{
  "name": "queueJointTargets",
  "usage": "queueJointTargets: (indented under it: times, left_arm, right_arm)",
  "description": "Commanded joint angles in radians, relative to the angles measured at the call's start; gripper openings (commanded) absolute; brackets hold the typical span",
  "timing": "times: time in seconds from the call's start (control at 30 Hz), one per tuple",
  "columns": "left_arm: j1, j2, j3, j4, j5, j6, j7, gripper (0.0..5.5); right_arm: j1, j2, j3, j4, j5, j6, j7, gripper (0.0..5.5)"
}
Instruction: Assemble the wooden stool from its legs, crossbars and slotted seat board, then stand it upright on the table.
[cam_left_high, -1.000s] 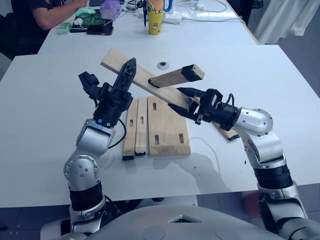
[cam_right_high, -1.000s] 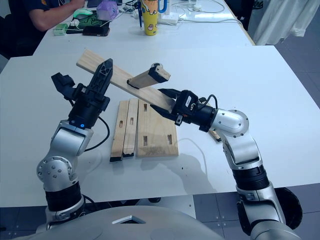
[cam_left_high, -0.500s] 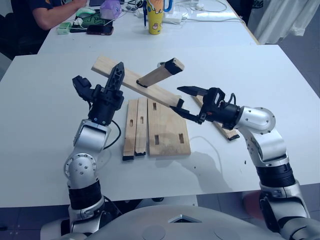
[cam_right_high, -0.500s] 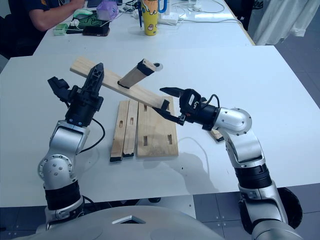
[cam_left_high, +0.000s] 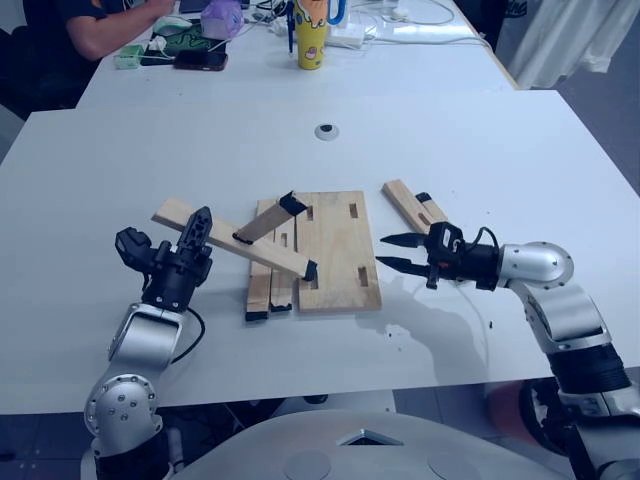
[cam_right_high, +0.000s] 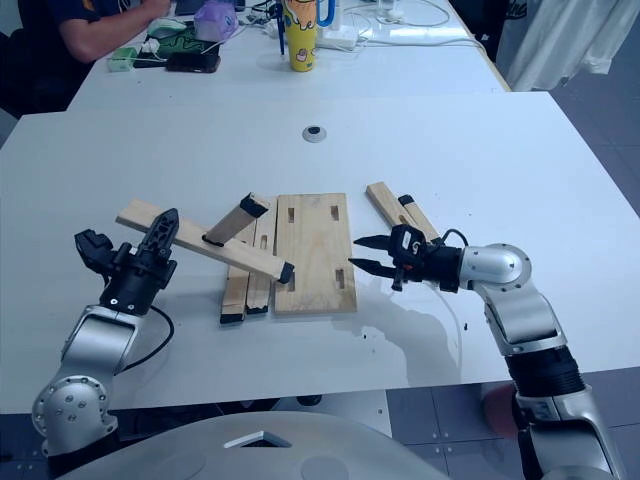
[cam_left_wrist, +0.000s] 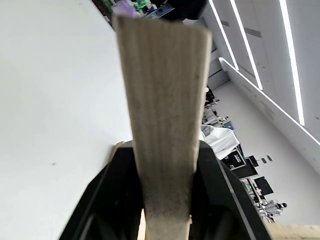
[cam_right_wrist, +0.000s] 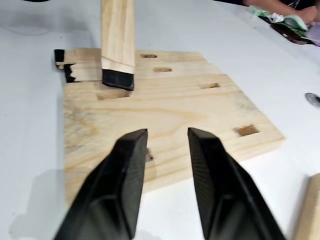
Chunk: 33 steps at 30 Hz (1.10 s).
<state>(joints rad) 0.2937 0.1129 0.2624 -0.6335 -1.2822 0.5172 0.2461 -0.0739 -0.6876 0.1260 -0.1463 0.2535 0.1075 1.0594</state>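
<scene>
Insertion step, I judge: my left fingers (cam_left_high: 197, 232) grip the leg (cam_left_high: 262, 254), tip at the seat board (cam_left_high: 340, 262); right fingers (cam_left_high: 398, 239), spread empty alongside, should brace it.

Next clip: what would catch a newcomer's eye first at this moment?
The left gripper, at the table's left, clamps a long wooden bar. The bar slants across to the slotted seat board, which lies flat mid-table, and a shorter black-tipped piece juts from the bar. The right gripper sits low just right of the board, fingers apart and pointing at its edge.
</scene>
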Motion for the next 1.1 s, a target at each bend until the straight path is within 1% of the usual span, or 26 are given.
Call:
queueJointTargets:
  times: [0.03, 0.17, 0.2, 0.43, 0.57, 0.7, 0.8, 0.93, 1.1]
  left_arm:
    - [0.045, -0.029, -0.032, -0.036, 0.040, -0.016, 0.048, 1.05]
    - [0.111, -0.017, -0.092, -0.079, 0.176, -0.018, 0.067, 1.05]
    - [0.126, -0.008, -0.103, -0.095, 0.211, -0.020, 0.071, 1.05]
    - [0.151, 0.064, -0.204, -0.192, 0.500, 0.009, 0.117, 1.05]
    - [0.157, 0.116, -0.288, -0.175, 0.696, 0.017, 0.113, 1.05]
    - [0.120, 0.158, -0.355, -0.159, 0.822, 0.033, 0.113, 1.06]
    - [0.123, 0.230, -0.427, -0.148, 0.964, 0.048, 0.104, 1.06]
    - [0.114, 0.261, -0.479, -0.126, 1.067, 0.039, 0.079, 1.06]
    - [0.097, 0.222, -0.474, -0.106, 1.083, 0.023, 0.024, 1.06]
  right_arm:
    - [0.040, -0.002, 0.002, -0.030, -0.015, -0.004, -0.022, 0.73]
    - [0.050, 0.003, 0.000, -0.033, -0.025, -0.011, -0.039, 0.05]
    - [0.050, 0.004, 0.000, -0.035, -0.026, -0.011, -0.043, 0.01]
    - [0.072, 0.013, 0.011, -0.059, -0.035, -0.007, -0.067, 0.00]
    - [0.069, 0.016, 0.018, -0.060, -0.037, -0.005, -0.068, 0.00]
    - [0.083, 0.019, 0.017, -0.087, -0.037, 0.003, -0.079, 0.00]
    - [0.081, 0.021, 0.021, -0.092, -0.038, 0.003, -0.080, 0.00]
    - [0.071, 0.023, 0.024, -0.084, -0.041, -0.001, -0.078, 0.00]
    - [0.058, 0.025, 0.027, -0.077, -0.042, -0.005, -0.076, 0.00]
